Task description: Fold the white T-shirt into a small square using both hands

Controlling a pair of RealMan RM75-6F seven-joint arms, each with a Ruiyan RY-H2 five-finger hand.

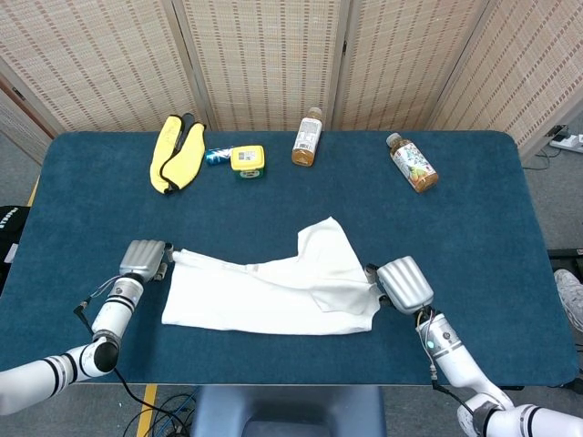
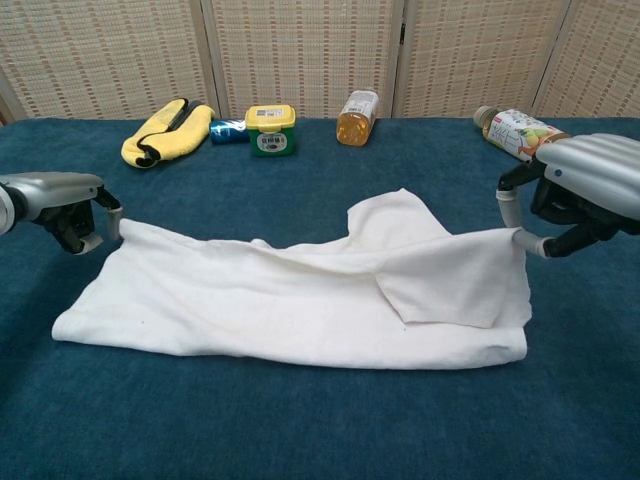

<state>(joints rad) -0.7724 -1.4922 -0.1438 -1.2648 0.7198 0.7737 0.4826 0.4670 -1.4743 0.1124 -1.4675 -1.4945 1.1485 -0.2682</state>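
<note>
The white T-shirt (image 1: 273,291) (image 2: 300,300) lies partly folded in a long band across the blue table, with one flap sticking up toward the back at its middle. My left hand (image 1: 146,259) (image 2: 62,205) sits at the shirt's far left corner and touches that corner with the outside of one finger. At the shirt's right edge, my right hand (image 1: 404,284) (image 2: 585,190) pinches the upper right corner, which is drawn taut toward it. Both hands hang low over the table.
Along the back edge of the blue table (image 1: 510,228) lie a yellow cloth (image 1: 176,153), a small blue item (image 1: 217,157), a yellow-lidded tub (image 1: 247,161), a tea bottle (image 1: 307,138) and another bottle, both on their sides (image 1: 412,163). Folding screens stand behind.
</note>
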